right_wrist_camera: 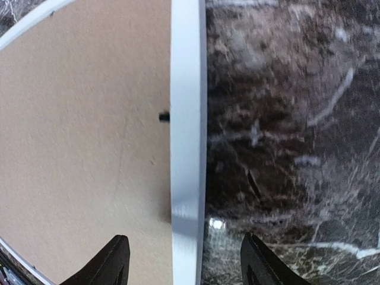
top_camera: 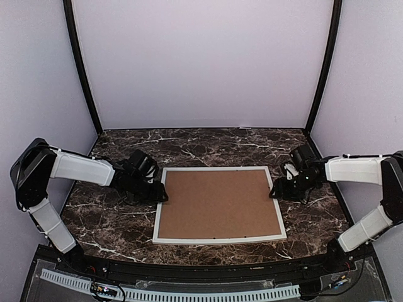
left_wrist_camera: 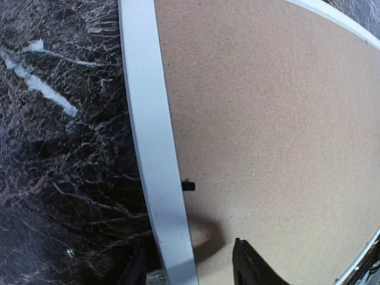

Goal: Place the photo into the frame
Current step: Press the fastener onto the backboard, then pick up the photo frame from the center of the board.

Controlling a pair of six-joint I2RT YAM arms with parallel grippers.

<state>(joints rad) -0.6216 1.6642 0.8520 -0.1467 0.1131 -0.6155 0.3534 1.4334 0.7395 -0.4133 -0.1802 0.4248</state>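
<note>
The frame, with its thin white border, lies flat in the middle of the table, and a plain brown backing board fills it. The photo is hidden. My left gripper is at the frame's left edge. In the left wrist view the gripper is open, its fingers astride the white border without touching it. My right gripper is at the frame's right edge. Seen from the right wrist, it is open too, one finger over the board and one over the table beyond the border.
The table is dark marble with white veins, walled by pale panels at the back and sides. Small black tabs sit on the backing board at the frame's inner edges. Black posts stand at the back corners.
</note>
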